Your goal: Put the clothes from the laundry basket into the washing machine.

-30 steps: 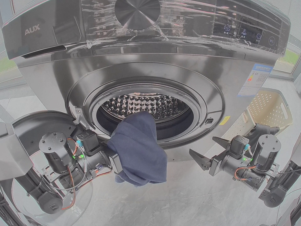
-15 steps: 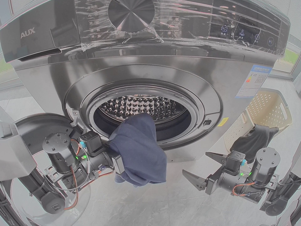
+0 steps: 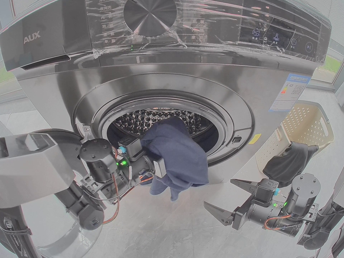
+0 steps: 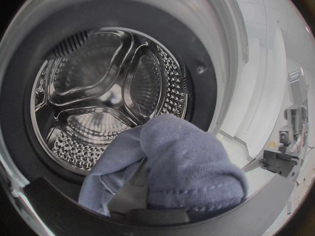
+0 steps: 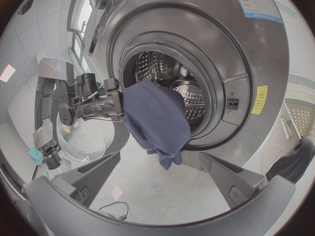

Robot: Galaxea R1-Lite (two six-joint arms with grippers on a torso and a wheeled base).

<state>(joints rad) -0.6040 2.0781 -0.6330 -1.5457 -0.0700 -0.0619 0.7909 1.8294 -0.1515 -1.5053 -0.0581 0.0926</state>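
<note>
Navy garment [image 3: 179, 151] draped over left gripper [image 4: 141, 181] at the washing machine [image 3: 222, 86] mouth, its tail outside | left fingers pinch a bunched fold; right gripper [image 3: 218, 193] spread wide, holding nothing, near right | likely soft, light, limp: hold the bunch | left wrist view shows drum [image 4: 108, 82] beyond; right wrist view shows the dangling tail

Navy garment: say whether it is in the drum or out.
Out: left gripper holds the garment at the door opening, bulk hanging outside.
</note>
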